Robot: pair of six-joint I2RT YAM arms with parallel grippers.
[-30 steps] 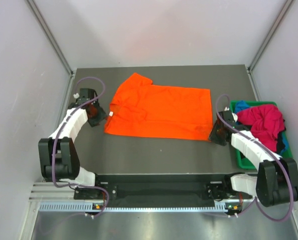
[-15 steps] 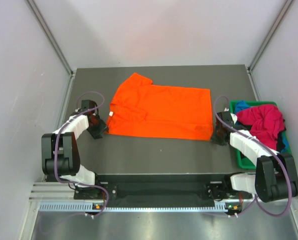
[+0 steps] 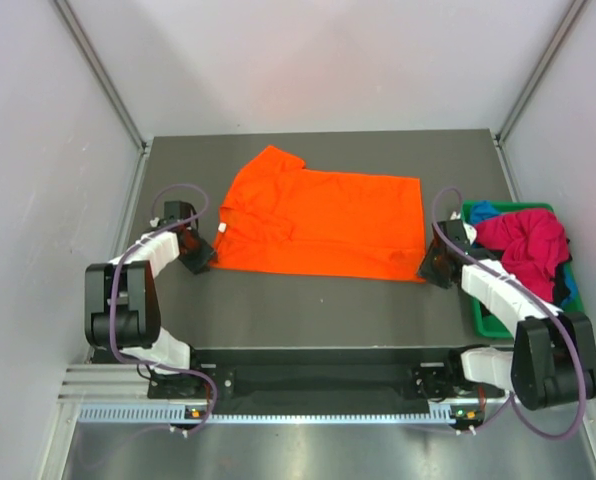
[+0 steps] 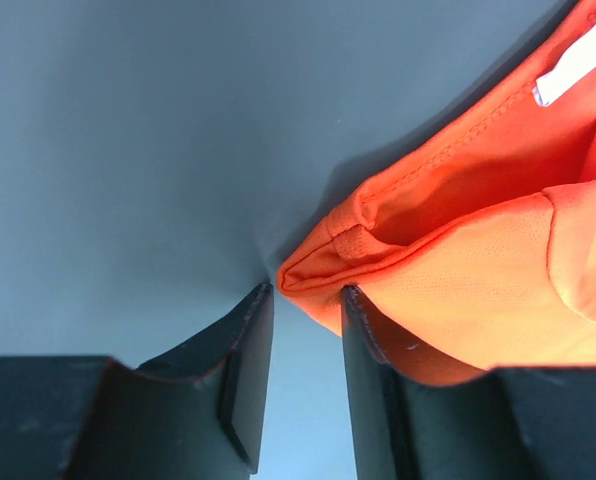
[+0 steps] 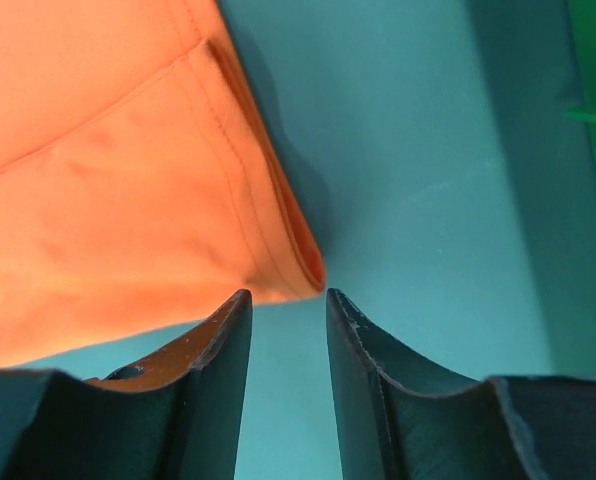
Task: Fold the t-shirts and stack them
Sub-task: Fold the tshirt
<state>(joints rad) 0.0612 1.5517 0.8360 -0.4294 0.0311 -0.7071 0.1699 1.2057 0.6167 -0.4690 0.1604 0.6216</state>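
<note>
Handling soft, light, floppy cloth: orange shirt lies flat on the table, just left of the green bin; magenta shirt and blue shirt are heaped in the bin. Best hold is probably the near corners. Both arms reach low. Left gripper is parted, nothing clamped, at the corner farthest from the bin. Right gripper is parted, just short of the bin-side corner.

Orange t-shirt: vivid, plain, unpatterned, with matching orange hem stitching and a white neck label. Magenta-red t-shirt and blue t-shirt: plain, single-coloured. Bin: bright green. Tabletop: matt dark grey. Arms: white shells, black joints. Cables: purple. Enclosure walls: pale grey.
</note>
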